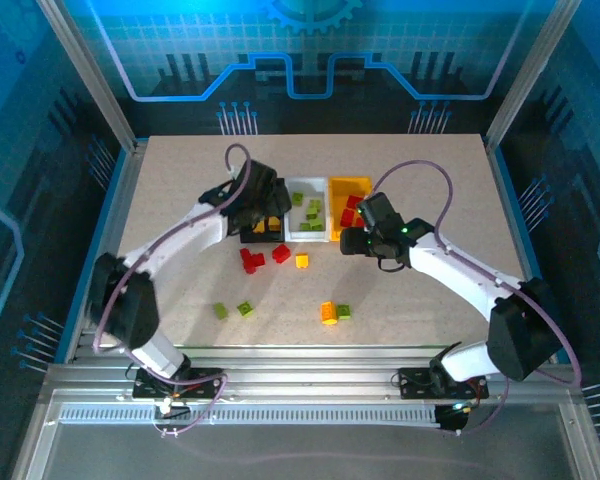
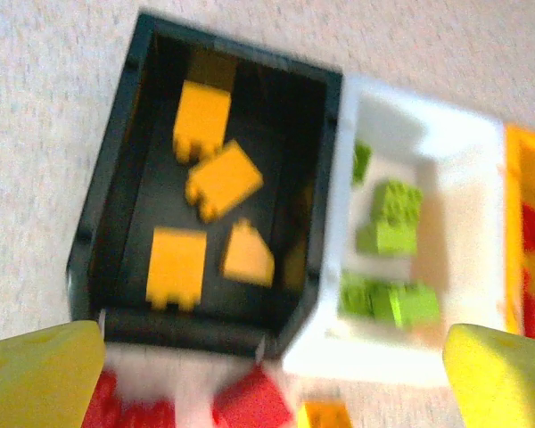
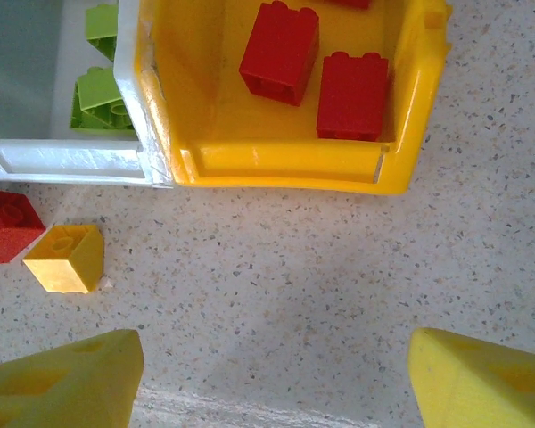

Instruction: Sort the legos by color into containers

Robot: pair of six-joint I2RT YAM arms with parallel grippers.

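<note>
Top view: left gripper [image 1: 259, 206] over black bin [image 1: 265, 238], right gripper [image 1: 352, 240] near yellow bin [image 1: 350, 183], loose legos [image 1: 329, 313] before them. Left wrist: jaws wide apart, empty; orange legos [image 2: 223, 178] in black bin. Right wrist: jaws wide apart, empty; red legos [image 3: 281, 49] in yellow bin.

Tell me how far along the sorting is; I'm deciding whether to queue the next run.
Done: yellow-orange bricks lie in the black bin, green bricks in the white bin, red bricks in the yellow bin. In hand: nothing; the left end effector and right end effector both hang open by the bins. Remaining: loose bricks on the table, red, yellow-orange and green.
</note>
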